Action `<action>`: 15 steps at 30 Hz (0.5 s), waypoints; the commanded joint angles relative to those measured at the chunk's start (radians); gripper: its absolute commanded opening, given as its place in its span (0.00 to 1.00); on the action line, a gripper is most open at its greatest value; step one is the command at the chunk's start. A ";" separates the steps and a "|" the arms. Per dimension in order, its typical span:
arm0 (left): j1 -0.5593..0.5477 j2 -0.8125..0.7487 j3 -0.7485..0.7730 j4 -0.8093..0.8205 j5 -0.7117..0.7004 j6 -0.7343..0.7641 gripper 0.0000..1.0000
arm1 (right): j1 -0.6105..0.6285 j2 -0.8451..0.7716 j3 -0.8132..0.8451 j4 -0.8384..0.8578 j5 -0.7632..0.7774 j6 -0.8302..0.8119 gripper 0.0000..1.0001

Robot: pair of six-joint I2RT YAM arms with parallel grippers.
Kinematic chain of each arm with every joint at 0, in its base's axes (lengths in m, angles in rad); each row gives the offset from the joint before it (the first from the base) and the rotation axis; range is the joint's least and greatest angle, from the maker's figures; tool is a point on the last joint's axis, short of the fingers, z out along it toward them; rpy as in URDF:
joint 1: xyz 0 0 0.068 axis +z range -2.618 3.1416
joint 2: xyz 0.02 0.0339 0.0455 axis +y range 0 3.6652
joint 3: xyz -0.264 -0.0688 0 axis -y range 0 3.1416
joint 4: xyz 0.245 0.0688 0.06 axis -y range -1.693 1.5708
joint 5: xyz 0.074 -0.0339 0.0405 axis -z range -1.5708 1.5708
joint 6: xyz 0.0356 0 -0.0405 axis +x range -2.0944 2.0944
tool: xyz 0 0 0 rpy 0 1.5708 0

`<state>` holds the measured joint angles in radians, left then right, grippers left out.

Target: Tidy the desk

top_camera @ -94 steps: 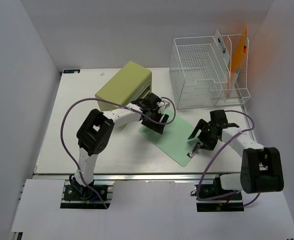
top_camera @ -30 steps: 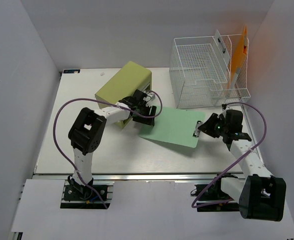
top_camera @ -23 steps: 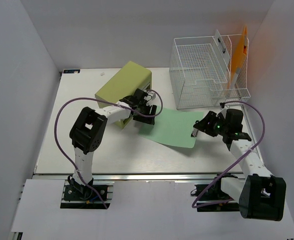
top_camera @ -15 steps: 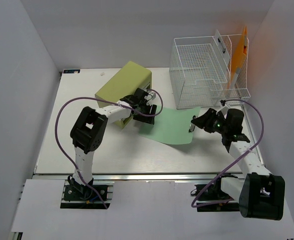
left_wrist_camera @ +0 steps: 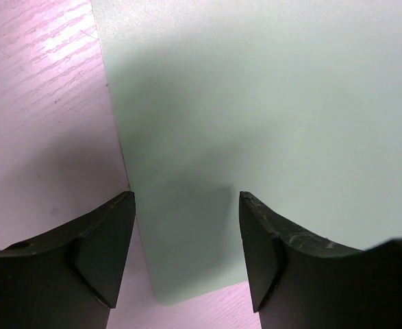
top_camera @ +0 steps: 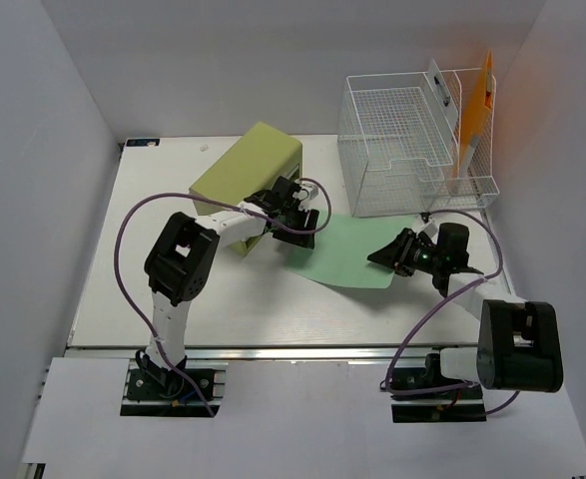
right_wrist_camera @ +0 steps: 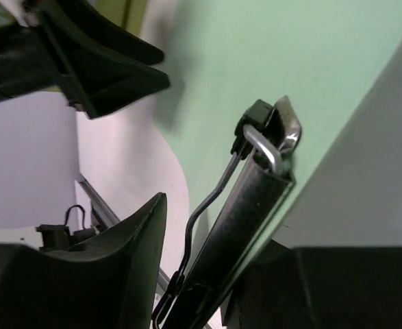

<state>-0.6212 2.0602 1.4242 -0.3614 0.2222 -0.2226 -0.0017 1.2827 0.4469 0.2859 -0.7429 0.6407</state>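
A pale green clipboard (top_camera: 342, 254) is on the white desk (top_camera: 173, 289), its right end, with the metal clip (right_wrist_camera: 255, 199), lifted off it. My right gripper (top_camera: 387, 254) reaches in low from the right and is shut on that clip, the bar and wire lever between its jaws (right_wrist_camera: 221, 226). My left gripper (top_camera: 300, 222) hangs over the clipboard's left corner, open, one finger (left_wrist_camera: 101, 253) over bare desk and the other over the green board (left_wrist_camera: 290, 103), touching neither. Its black fingers also show in the right wrist view (right_wrist_camera: 98, 68).
An olive-green drawer box (top_camera: 248, 170) stands just behind the left gripper. A white wire tray rack (top_camera: 402, 150) with an orange folder (top_camera: 475, 110) fills the back right. A silver rail (top_camera: 273, 351) runs along the desk's front edge.
The right gripper rose from the desk and closed at the clip end. The clipboard turned, its clip end swinging toward the back and lifting. The left gripper moved a little sideways.
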 commanded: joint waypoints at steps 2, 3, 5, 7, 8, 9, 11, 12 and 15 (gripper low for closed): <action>-0.040 0.090 -0.038 -0.091 0.129 -0.023 0.71 | 0.029 -0.005 0.067 -0.065 0.031 -0.065 0.36; -0.038 0.089 -0.039 -0.093 0.131 -0.021 0.71 | 0.029 -0.017 0.075 -0.077 0.043 -0.065 0.34; -0.040 0.084 -0.041 -0.093 0.131 -0.021 0.71 | 0.029 -0.060 0.101 -0.143 0.094 -0.088 0.30; -0.040 0.080 -0.042 -0.090 0.129 -0.024 0.71 | 0.029 -0.095 0.118 -0.195 0.166 -0.108 0.27; -0.040 0.077 -0.042 -0.088 0.126 -0.027 0.71 | 0.029 -0.109 0.128 -0.258 0.192 -0.128 0.22; -0.040 0.072 -0.039 -0.088 0.117 -0.032 0.71 | 0.029 -0.120 0.148 -0.280 0.220 -0.131 0.20; -0.040 0.057 -0.024 -0.096 0.117 -0.037 0.72 | 0.029 -0.157 0.162 -0.330 0.252 -0.174 0.12; -0.040 0.046 -0.018 -0.096 0.115 -0.041 0.77 | 0.029 -0.166 0.185 -0.353 0.260 -0.193 0.12; -0.040 -0.003 0.031 -0.099 0.112 -0.049 0.88 | 0.029 -0.201 0.296 -0.521 0.303 -0.291 0.03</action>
<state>-0.6361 2.0617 1.4395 -0.3664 0.2794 -0.2440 0.0280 1.1198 0.6113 -0.0956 -0.5362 0.4782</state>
